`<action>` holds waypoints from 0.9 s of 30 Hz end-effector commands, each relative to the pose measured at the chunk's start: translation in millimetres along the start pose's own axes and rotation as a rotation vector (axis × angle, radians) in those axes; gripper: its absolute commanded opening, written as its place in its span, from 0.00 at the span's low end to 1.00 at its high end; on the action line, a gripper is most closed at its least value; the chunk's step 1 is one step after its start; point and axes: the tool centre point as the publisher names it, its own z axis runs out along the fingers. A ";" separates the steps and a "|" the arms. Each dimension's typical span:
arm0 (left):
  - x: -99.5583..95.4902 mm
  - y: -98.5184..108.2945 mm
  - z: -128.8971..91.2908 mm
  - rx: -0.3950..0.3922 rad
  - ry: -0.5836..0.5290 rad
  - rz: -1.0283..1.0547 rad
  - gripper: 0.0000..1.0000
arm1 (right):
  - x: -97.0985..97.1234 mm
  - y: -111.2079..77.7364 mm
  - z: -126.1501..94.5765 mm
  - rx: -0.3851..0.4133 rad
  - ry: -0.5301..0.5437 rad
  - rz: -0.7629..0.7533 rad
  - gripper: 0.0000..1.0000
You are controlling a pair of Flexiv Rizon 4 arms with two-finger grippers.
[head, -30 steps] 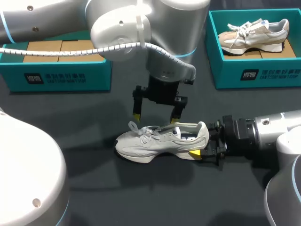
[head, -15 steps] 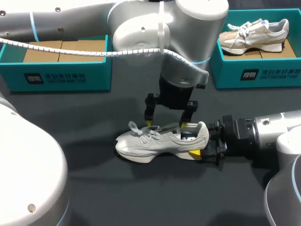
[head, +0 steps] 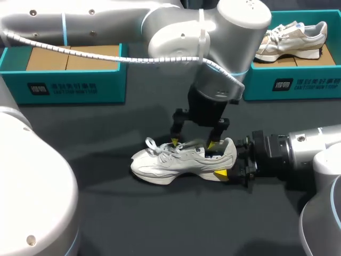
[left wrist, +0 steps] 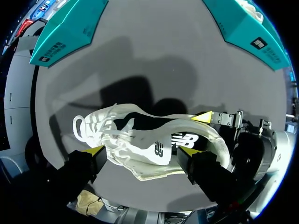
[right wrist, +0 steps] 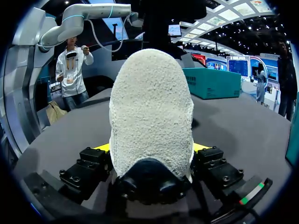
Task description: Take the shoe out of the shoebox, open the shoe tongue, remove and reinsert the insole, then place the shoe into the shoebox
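Observation:
A light grey sneaker lies on its sole on the dark table, toe to the left. My right gripper is level with the table and shut on the shoe's heel. In the right wrist view the heel fills the space between that gripper's yellow tips. My left gripper hangs open just over the laces and collar, one fingertip on each side. In the left wrist view the shoe lies across between this gripper's spread fingers, with the right gripper at its heel.
A teal shoebox with cardboard inside stands at the back left. Another teal shoebox at the back right holds a second sneaker. Both boxes lie beyond the shoe in the left wrist view.
My left arm has swung right and come down, bringing its open fingers from above the laces to the shoe's collar. The right gripper and the shoe have stayed put.

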 end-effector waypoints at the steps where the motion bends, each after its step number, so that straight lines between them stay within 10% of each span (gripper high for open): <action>1: 7.2 3.7 4.5 0.005 -0.030 -0.011 0.96 | 0.1 0.9 1.7 0.005 0.001 0.001 0.00; 23: -7.9 10.1 18.4 -0.032 -0.112 -0.001 0.78 | 0.1 0.9 1.7 0.005 0.001 0.001 0.00; 27: -10.8 12.6 17.3 -0.031 -0.109 0.003 0.89 | 0.1 0.9 1.7 0.005 0.001 0.001 0.00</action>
